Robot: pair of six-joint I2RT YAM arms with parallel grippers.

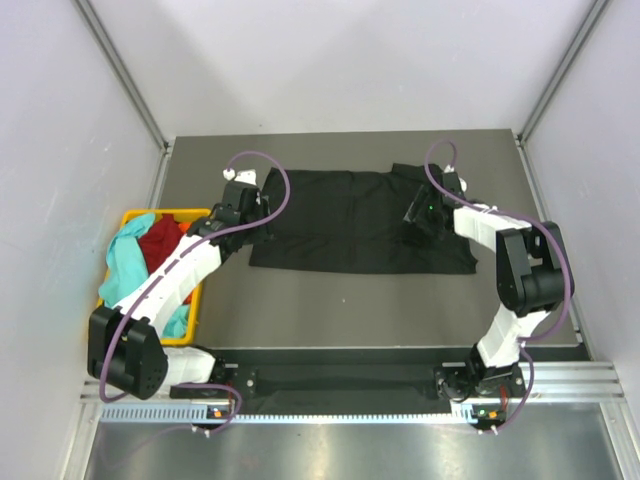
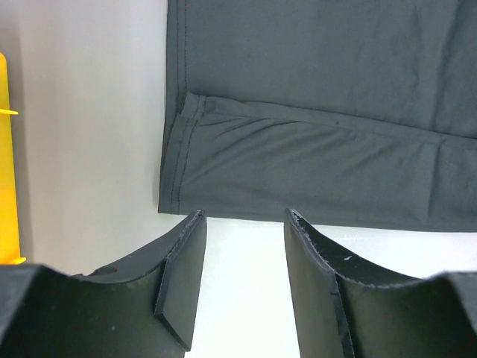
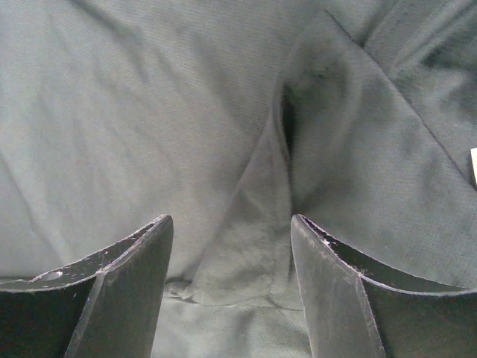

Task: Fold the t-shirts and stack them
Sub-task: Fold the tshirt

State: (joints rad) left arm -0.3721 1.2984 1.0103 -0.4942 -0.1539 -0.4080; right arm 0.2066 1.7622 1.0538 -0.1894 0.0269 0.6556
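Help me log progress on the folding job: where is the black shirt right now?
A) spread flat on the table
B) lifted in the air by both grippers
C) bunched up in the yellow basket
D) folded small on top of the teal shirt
A: the black shirt lies spread out on the table, apart from the yellow basket, which holds the teal shirt and the red shirt.

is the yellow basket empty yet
Not empty. The yellow basket holds a teal shirt and a red shirt, bunched up inside it in the top view.
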